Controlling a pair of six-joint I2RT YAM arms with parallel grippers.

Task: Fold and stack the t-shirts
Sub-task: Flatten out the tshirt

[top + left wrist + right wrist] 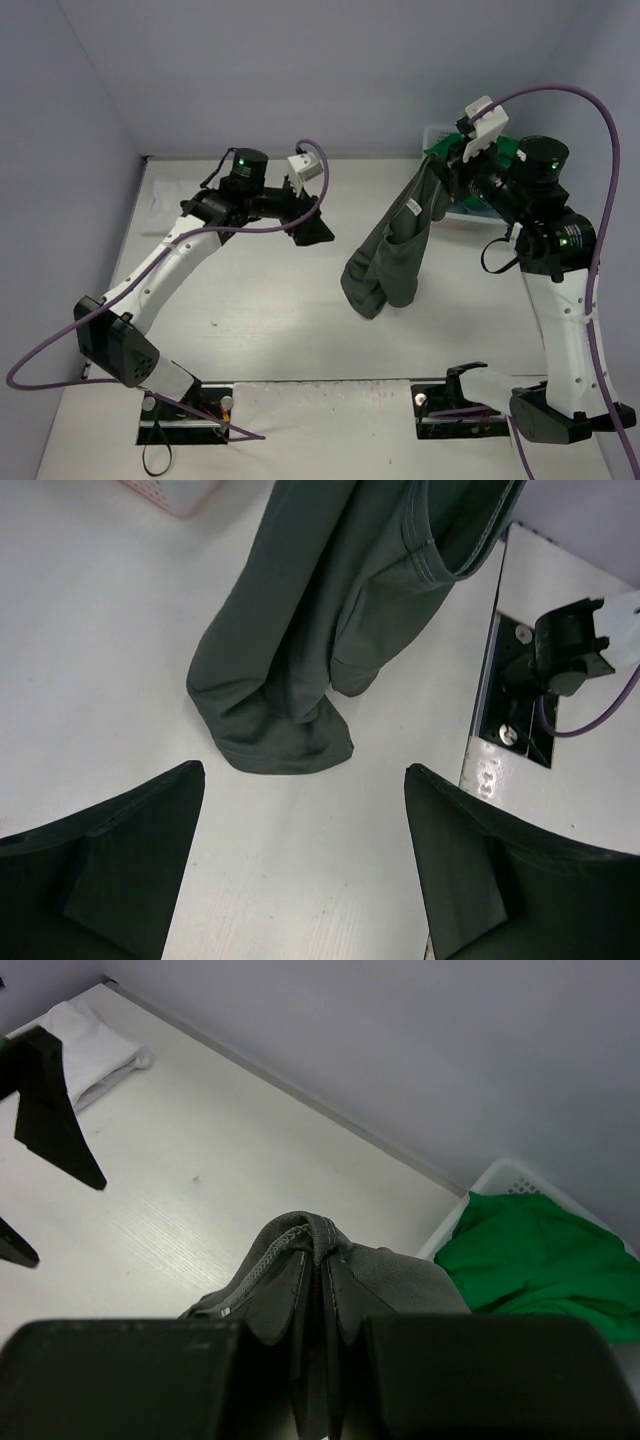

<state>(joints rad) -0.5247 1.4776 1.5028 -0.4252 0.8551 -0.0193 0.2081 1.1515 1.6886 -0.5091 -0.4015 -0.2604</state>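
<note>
Pale walls close in a white counter (pixel 300 330) where the right gripper (pixel 315 1345), clenched on a bunched edge of the dark grey t-shirt (pixel 390 260), holds the garment high. The cloth hangs straight down below its fingers, and its lower end appears to pool on the counter. Lifting it this way probably lets the shirt fall open under its own weight, so that an edge can be found for folding.

The left gripper (pixel 305 870) is released, fingers spread wide with nothing between them. It faces the hanging shirt, whose crumpled hem lies just ahead of it, apparently ready to take a second hold.

Ahead and to the right of the right gripper sits the white laundry basket (pixel 500 1175), with the bright green t-shirt (pixel 540 1260) heaped inside. Well to the left of that gripper, in the far corner, the white t-shirt (pixel 85 1045) lies folded flat on the counter.

The grey shirt's collar and sleeves are lost in its folds. The overhead view hides most of the basket behind the right arm, and the white shirt barely shows against the pale counter.
</note>
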